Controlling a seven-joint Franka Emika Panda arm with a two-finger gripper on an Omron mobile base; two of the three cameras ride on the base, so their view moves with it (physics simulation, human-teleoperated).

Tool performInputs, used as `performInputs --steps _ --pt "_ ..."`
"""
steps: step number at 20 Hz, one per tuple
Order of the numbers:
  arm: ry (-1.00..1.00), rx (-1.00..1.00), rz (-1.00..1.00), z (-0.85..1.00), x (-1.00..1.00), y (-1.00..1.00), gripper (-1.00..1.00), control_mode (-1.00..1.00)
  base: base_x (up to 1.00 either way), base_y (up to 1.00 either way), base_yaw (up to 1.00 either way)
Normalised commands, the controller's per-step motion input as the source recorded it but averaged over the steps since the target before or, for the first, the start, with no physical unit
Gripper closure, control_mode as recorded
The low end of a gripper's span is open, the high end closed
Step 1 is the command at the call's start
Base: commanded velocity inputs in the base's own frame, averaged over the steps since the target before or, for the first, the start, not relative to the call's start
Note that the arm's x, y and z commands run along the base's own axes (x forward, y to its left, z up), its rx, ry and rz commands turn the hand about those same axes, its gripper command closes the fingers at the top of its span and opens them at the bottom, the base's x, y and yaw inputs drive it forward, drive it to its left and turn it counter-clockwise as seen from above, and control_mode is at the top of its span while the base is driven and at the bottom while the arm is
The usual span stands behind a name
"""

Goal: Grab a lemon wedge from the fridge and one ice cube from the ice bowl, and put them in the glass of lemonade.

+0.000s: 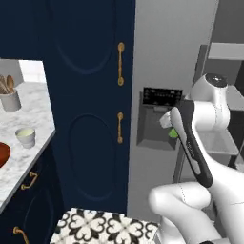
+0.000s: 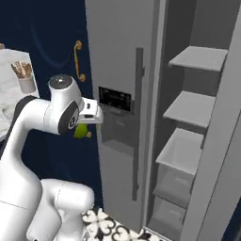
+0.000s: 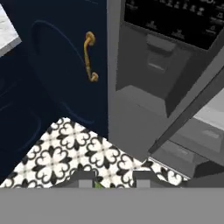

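Patterned black-and-white floor tile [image 3: 65,153] sits closest under my end effector [image 3: 114,180], which is clenched on the lemon wedge [image 2: 82,131], a small yellow-green lump pinched between the two dark finger tips. I'm holding it in front of the fridge [image 1: 162,57], a smooth grey slab with a dark dispenser panel [image 2: 114,100]; its other door is open on flat grey shelves [image 2: 194,107]. Over on the marbled counter [image 1: 33,119] I see the pale glass of lemonade [image 1: 25,137] and the reddish-brown ice bowl [image 1: 3,155] just beside it.

The white arm [image 1: 190,138] bends at the elbow, hand level, jaws narrowed (something greenish between them).
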Motion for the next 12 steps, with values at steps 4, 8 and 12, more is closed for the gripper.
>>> performInputs --steps 4,8,12 --pt "0.0 0.0 0.0 0.0 0.0 0.0 1.0 1.0 -0.12 0.8 0.79" --pt "0.0 0.0 0.0 0.0 0.0 0.0 1.0 1.0 0.59 0.31 0.65" --pt "0.0 0.0 0.0 0.0 0.0 0.0 1.0 1.0 1.0 0.0 0.42"
